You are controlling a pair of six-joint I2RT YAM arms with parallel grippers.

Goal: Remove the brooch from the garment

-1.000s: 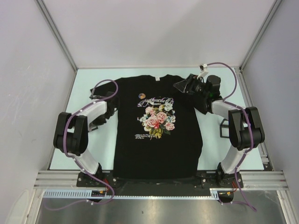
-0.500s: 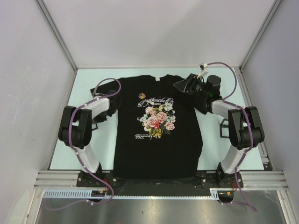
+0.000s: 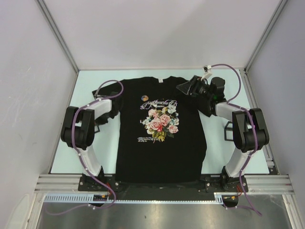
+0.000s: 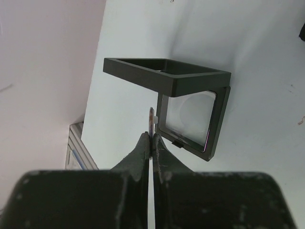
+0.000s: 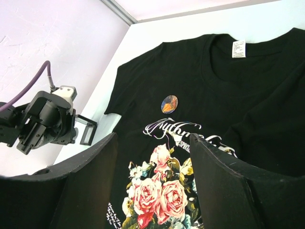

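The garment (image 3: 159, 143), a black T-shirt with a rose print, lies flat on the table. A small round brooch (image 3: 143, 98) is pinned on its chest above the lettering; it also shows in the right wrist view (image 5: 169, 104). My right gripper (image 5: 152, 181) is open and empty, hovering over the shirt's right shoulder (image 3: 183, 88). My left gripper (image 4: 151, 143) is off the shirt's left edge (image 3: 99, 125). It is shut on a thin flat piece (image 4: 151, 121) seen edge-on; I cannot tell what it is. It holds this beside an open black display box (image 4: 190, 119).
The open box (image 5: 86, 131) stands on the pale table (image 3: 224, 152) left of the shirt, its lid raised. Metal frame posts and white walls enclose the table. An aluminium rail (image 3: 162, 183) runs along the near edge.
My left arm's elbow has swung right and slightly away from the near edge, and its upper link now stands steeper. The right arm and the shirt have not moved.
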